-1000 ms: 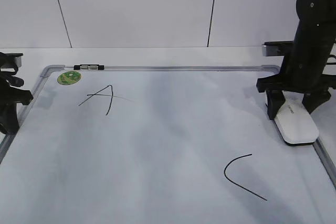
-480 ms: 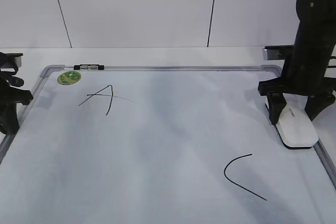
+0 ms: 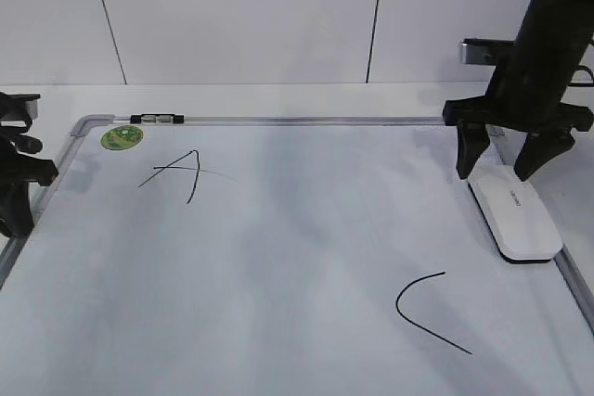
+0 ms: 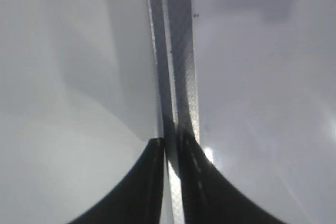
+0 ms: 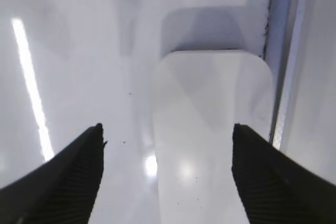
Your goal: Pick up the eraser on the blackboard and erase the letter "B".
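The white eraser (image 3: 515, 218) lies flat on the blackboard (image 3: 278, 266) by its right frame; it also shows in the right wrist view (image 5: 210, 129). My right gripper (image 3: 506, 170) is open and hangs just above the eraser's far end, with its fingers (image 5: 167, 145) apart on both sides of it and not touching. My left gripper (image 3: 17, 201) is shut over the board's left frame rail (image 4: 178, 77). No letter "B" shows on the board; I see only an "A" (image 3: 183, 172) and a curved "C" stroke (image 3: 427, 312).
A round green sticker (image 3: 122, 136) and a small black-and-white marker (image 3: 158, 119) sit at the board's top left. The board's grey frame (image 3: 575, 285) runs just right of the eraser. A white wall stands behind the table.
My right gripper has let go of the eraser, risen off it and opened wider. The eraser now lies flat by the right frame. The left arm has not moved.
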